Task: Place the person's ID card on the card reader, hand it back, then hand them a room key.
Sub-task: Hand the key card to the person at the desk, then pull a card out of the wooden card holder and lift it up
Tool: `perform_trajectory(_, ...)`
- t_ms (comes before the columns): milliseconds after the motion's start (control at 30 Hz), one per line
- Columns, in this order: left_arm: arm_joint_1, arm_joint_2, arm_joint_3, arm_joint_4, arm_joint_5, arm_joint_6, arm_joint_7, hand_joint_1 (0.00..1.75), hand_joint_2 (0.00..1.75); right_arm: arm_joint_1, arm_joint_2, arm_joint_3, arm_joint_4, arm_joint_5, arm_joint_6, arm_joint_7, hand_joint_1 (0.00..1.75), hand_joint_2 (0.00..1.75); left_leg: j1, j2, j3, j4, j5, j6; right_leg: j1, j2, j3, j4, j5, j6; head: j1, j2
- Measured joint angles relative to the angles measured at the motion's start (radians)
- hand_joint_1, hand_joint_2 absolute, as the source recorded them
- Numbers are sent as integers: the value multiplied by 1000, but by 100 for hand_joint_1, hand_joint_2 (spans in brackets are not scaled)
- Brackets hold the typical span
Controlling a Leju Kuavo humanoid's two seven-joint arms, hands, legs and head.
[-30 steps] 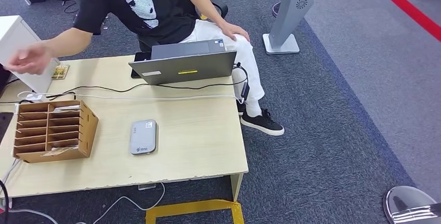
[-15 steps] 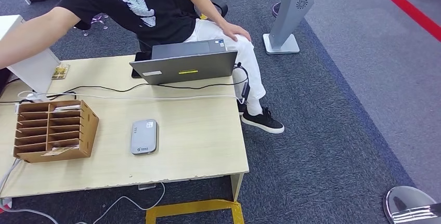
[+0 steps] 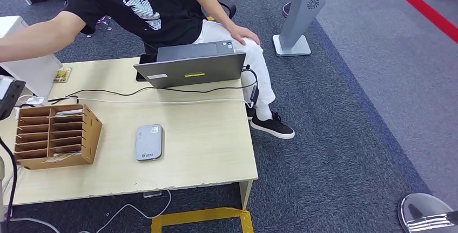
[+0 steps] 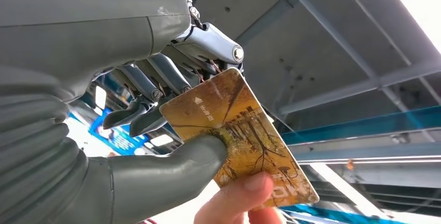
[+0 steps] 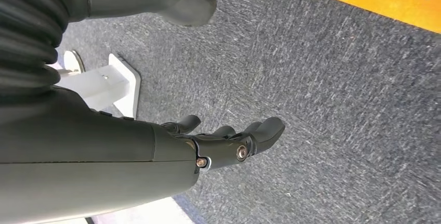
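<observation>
- Golden-brown card (image 4: 239,135) sits pinched between the left hand's (image 4: 156,104) thick thumb and darker fingers, raised toward the ceiling beams, while a person's fingertips (image 4: 244,206) grip its far end.
- Both hold the card at once, so this reads as a handover; I cannot tell whether it is the ID card or a room key, nor which way it is passing.
- Nothing lies on the grey card reader (image 3: 148,142), which rests on the pale wooden table (image 3: 205,152), just beside a wooden rack of slots (image 3: 54,135).
- Judging from that, either the reading step or the key handover is left to do.
- Right hand (image 5: 229,141) hangs over the carpet with fingers loosely apart, holding nothing.
- A seated person (image 3: 146,6) in a black shirt stretches an arm across toward the robot's left side.
- On the table's far edge stands an open laptop (image 3: 192,68) with cables trailing along it.
- Grey-blue carpet (image 3: 351,125) covers the floor, with yellow tape (image 3: 205,218) by the table leg and a red stripe (image 3: 421,6) farther off.
</observation>
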Motion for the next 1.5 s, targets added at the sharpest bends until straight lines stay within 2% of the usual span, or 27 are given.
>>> perform_trajectory(167,-33,-32,-51,13,-4,-1,6,175,175,-2,0,1,0,-4,0,-2,0,175,0,2,0,0,0,0,0,2,0,0,0,0,0,0)
perform_trajectory(200,-35,-38,-58,15,-5,-1,8,165,175,-3,0,1,0,-5,0,-2,0,175,0,2,0,0,0,0,0,3,-1,0,0,0,0,0)
perform_trajectory(300,-37,-52,-74,23,-6,1,18,34,175,-3,0,1,2,-6,0,-2,0,175,0,3,-1,0,0,0,0,4,-2,0,0,0,0,0)
perform_trajectory(333,-37,-56,-77,26,-6,3,22,0,175,-3,0,1,2,-6,0,-2,0,175,0,4,-1,0,0,0,0,5,-2,0,0,0,0,0)
perform_trajectory(500,-39,-75,-80,38,26,3,36,0,175,-3,0,1,3,-8,1,-1,0,175,0,3,-1,0,-1,0,0,4,-2,0,0,0,0,0)
perform_trajectory(633,-38,-97,-80,47,121,-47,35,0,175,-3,0,1,3,-12,1,6,0,175,0,3,-1,0,0,0,0,4,-2,0,0,0,0,0)
perform_trajectory(733,-32,-120,-80,49,182,-133,42,0,175,-3,0,1,3,-17,2,17,0,175,0,3,-1,0,0,0,0,4,-2,0,0,0,0,0)
perform_trajectory(900,-3,-146,-116,41,237,-342,65,0,175,-1,0,1,2,-21,6,29,0,175,0,3,-1,0,0,0,0,4,-2,0,0,1,0,0)
perform_trajectory(1000,31,-154,-155,12,265,-399,64,0,175,2,0,1,2,-25,6,32,0,175,0,3,-1,0,-1,0,0,4,-2,0,0,1,0,0)
perform_trajectory(1233,117,-152,-230,-91,287,-466,67,0,175,9,0,1,-1,-27,7,40,0,175,0,3,-2,0,-1,1,0,3,-2,0,0,1,0,0)
perform_trajectory(1500,195,-113,-278,-178,318,-536,77,0,175,17,1,-7,-8,-31,7,50,0,175,0,3,-1,0,-1,0,0,4,-2,0,0,1,0,0)
